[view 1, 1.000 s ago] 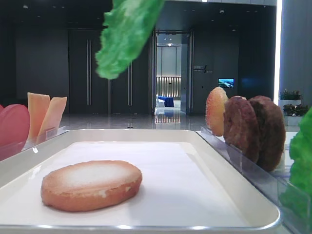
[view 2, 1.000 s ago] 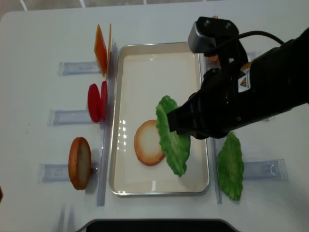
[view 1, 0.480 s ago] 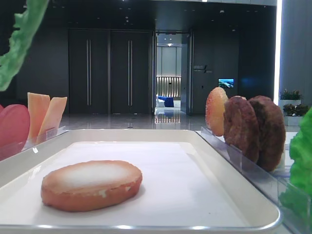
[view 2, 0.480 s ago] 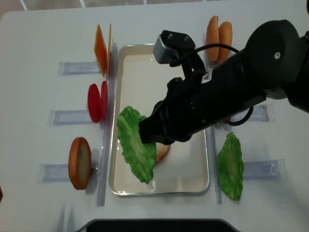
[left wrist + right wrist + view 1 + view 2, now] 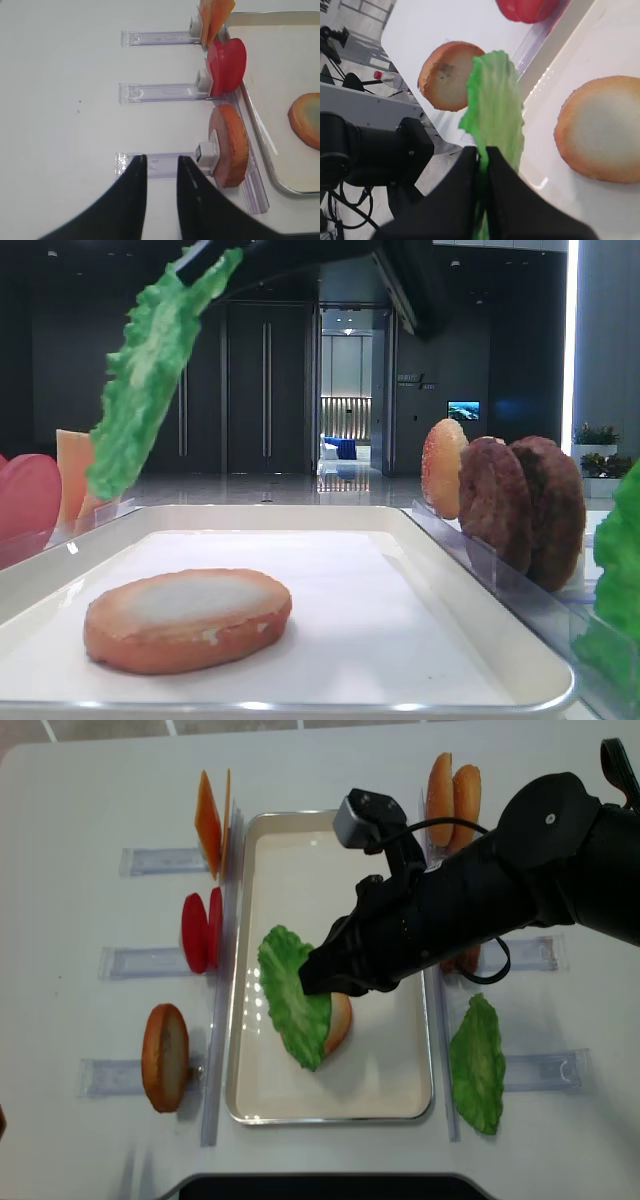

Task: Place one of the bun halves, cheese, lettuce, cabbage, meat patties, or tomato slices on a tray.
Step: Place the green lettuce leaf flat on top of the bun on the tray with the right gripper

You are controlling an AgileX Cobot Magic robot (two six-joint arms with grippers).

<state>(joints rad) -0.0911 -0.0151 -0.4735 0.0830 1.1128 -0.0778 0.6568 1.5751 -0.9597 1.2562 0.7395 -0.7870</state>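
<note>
Right wrist view: right gripper [image 5: 482,157] pinches lettuce leaf [image 5: 495,107] shut, hanging above tray [image 5: 330,1105], beside the bun half [image 5: 602,130] already down. Release still pending; left gripper [image 5: 161,172] open, idle.

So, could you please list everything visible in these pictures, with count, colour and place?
tray: one, cream-white, centre of the table.
bun half on tray: one, tan with pale face, lying flat, partly under the hanging leaf in the overhead view.
held lettuce: one, green, hanging above the tray.
spare lettuce: one, green, right of the tray.
cheese: two slices, orange, upper left.
tomato slices: two, red, left of the tray.
bun half in holder: one, tan, lower left.
buns upper right: two, tan.
meat patties: two, dark brown, right of the tray.
clear holders: several, beside the tray.
right claw: shut on the held lettuce.
left claw: open, empty, off the near left of the table.
</note>
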